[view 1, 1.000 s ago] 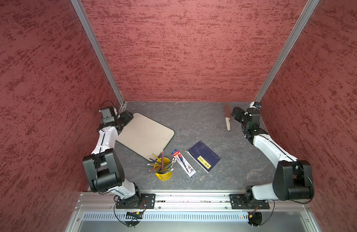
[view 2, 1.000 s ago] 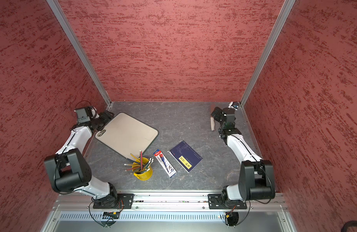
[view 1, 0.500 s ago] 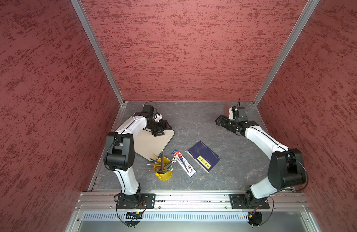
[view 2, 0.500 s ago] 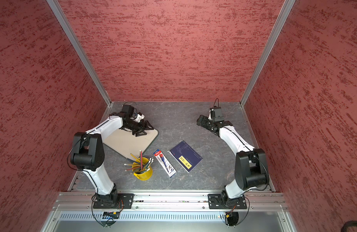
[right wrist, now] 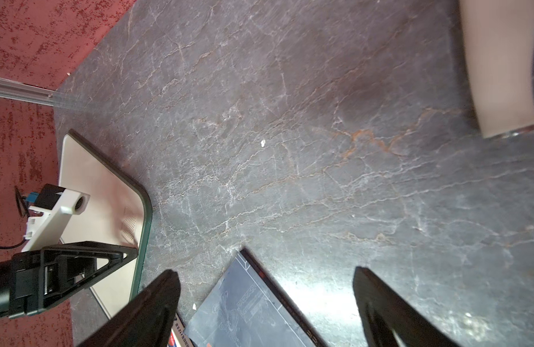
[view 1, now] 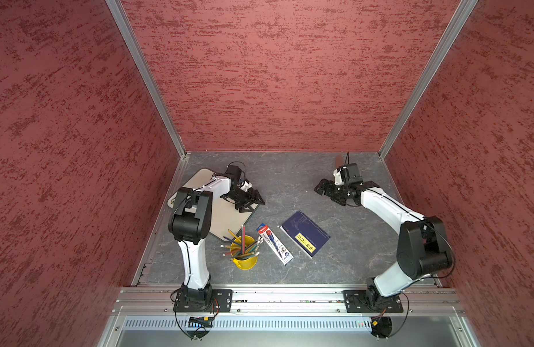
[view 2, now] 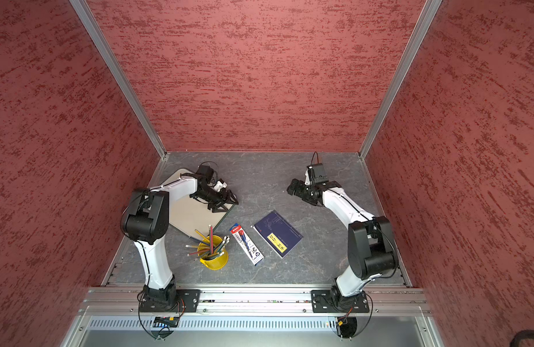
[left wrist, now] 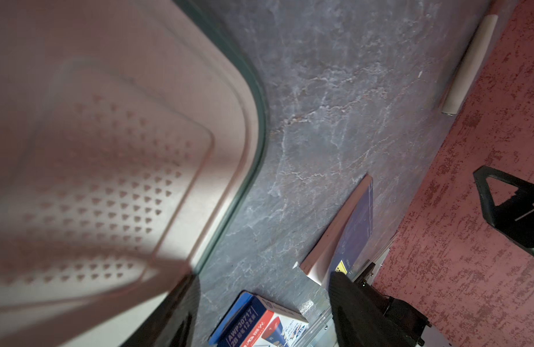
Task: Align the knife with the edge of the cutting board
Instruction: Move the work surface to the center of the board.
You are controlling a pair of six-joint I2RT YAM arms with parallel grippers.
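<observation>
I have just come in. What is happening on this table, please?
The job is to lay the knife along the edge of the cutting board, but nothing is held yet. The knife lies alone at the far side of the table, well away from the board. The right gripper is open and empty over bare table near it. The left gripper, also open, is at the board's corner nearest the middle; whether it touches the board, I cannot tell.

High top views overlook all; wrist views share cutting board (left wrist: pixel 109 150).
</observation>
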